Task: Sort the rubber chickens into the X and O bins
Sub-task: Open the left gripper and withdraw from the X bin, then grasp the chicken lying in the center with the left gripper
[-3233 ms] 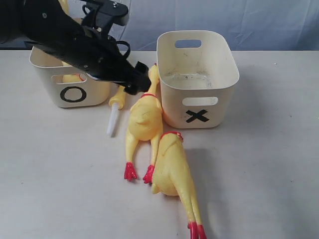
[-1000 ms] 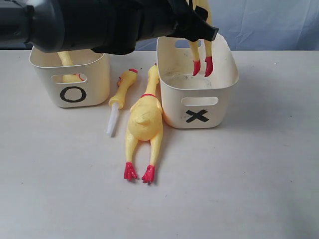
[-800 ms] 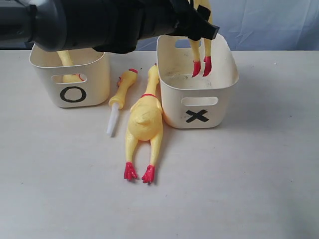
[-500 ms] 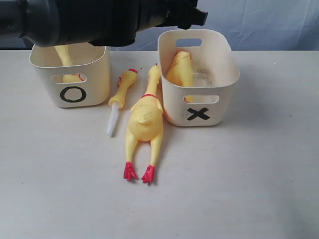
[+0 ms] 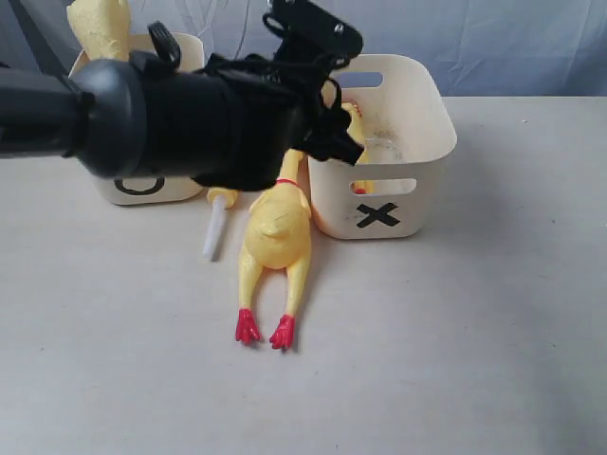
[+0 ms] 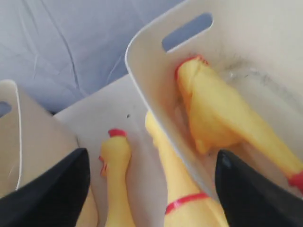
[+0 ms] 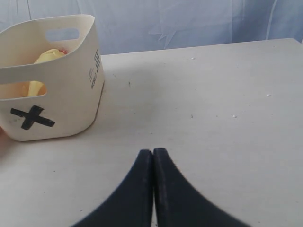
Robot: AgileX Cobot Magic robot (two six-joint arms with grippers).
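L gripper (image 6: 152,158) hangs over the X bin's (image 5: 417,123) left wall. Its fingers (image 6: 52,189) are wide apart w/ nothing btwn them. L arm (image 5: 171,123) crosses the ext. view and hides most of the O bin (image 5: 190,52).

One chicken (image 6: 222,109) lies inside the X bin against that left wall, red ring up near the slot handle, a red foot low in the bin. Big chicken (image 5: 275,232) lies on the table (image 5: 493,332) just beside the X bin — neck twd the bins, red feet twd the camera. Tube chicken (image 5: 213,232) lies just left of it, white tube pointing at the camera. Another chicken (image 5: 100,24) sticks up out of the O bin.

R gripper (image 7: 153,163) — fingers pressed together, holding nothing, over bare table, well apart from the X bin.
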